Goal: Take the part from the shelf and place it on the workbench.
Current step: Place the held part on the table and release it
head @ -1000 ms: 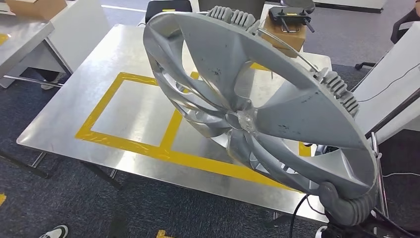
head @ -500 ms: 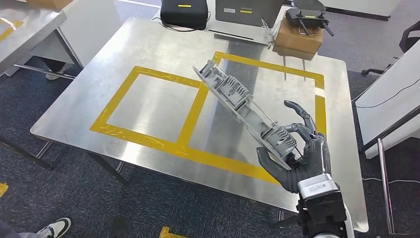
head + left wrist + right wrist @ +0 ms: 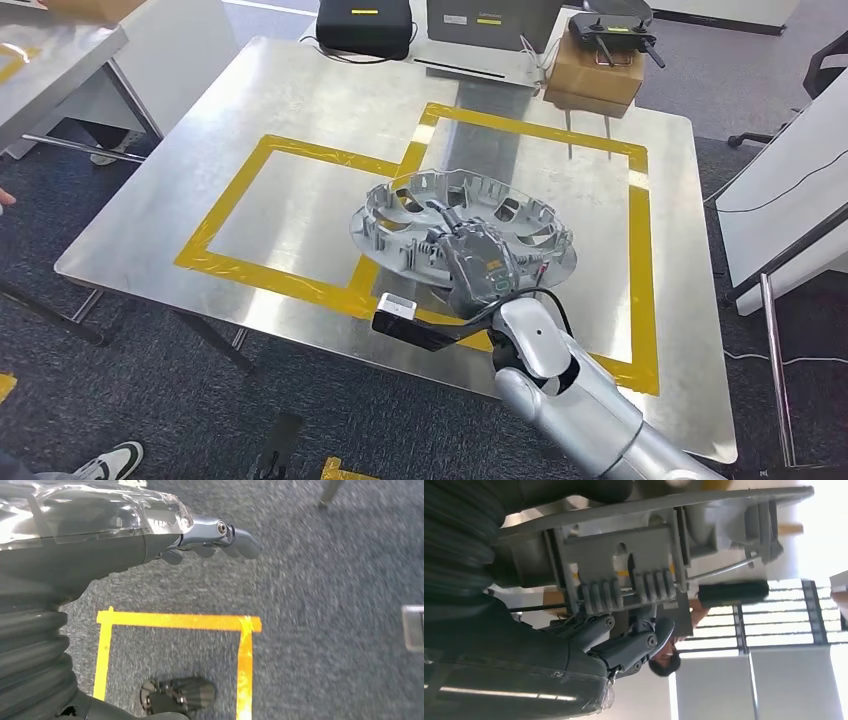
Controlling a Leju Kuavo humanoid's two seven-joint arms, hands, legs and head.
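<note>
**Wheel cover being set down on the workbench**

The part, a grey plastic wheel cover with ribbed clips round its rim, is seen lying nearly flat, inner side up, over the steel workbench. It is gripped at its near rim by the right hand; in the right wrist view the dark fingers are curled against the rim of the cover beside its clips, so the hold is judged firm. Whether the cover already rests on the metal or is held just above it cannot be told, since the far rim looks close to the surface but no contact line is plain.

Beyond the fingertips, under the cover, the yellow tape marking two rectangles is crossed by the disc, which straddles the strip between them. Further off from the fingers, at the far edge of the bench, a cardboard box and a black case are seen, well apart from the cover.

The left hand hangs over carpeted floor, its fingers loosely curled, with nothing held in them.

The placing step is judged to be nearly done. The next move calls for the cover to be settled flat, the fingers to be released and the hand drawn back toward the robot without the rim being dragged.
</note>
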